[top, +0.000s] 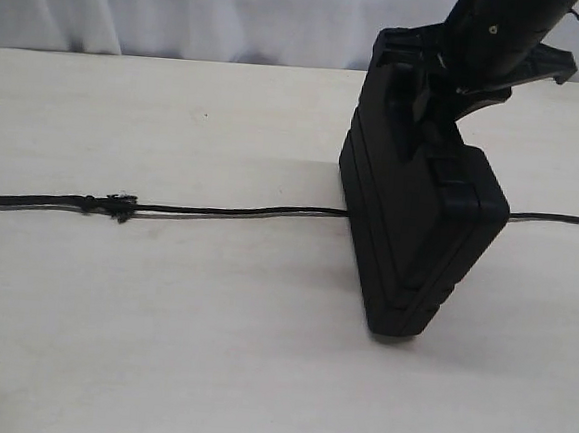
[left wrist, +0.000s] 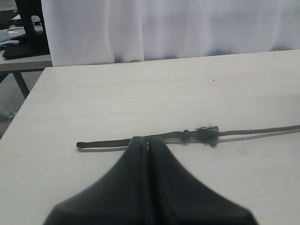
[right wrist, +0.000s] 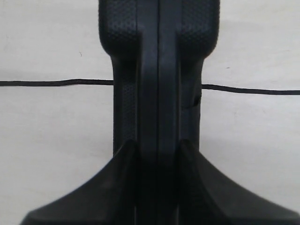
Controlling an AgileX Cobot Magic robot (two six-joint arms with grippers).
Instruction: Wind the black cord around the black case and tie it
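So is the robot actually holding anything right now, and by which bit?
Yes: the right gripper clamps the black case by its upper end, standing it on edge over the black cord. The left gripper is shut with nothing seen in it.

Pale wood-grain counter (top: 157, 367) under even light, white curtain (top: 205, 9) hanging at 12 o'clock; a second table (left wrist: 26, 61) stands beyond its corner.

The place looks like a robotics lab or test room. A plain pale bench (top: 157, 367) stands before a white curtain (left wrist: 164, 28) hung as a backdrop. A black robot arm (top: 505, 33) reaches over the bench, and a second table (left wrist: 26, 62) off to the side carries dark equipment (left wrist: 28, 33).
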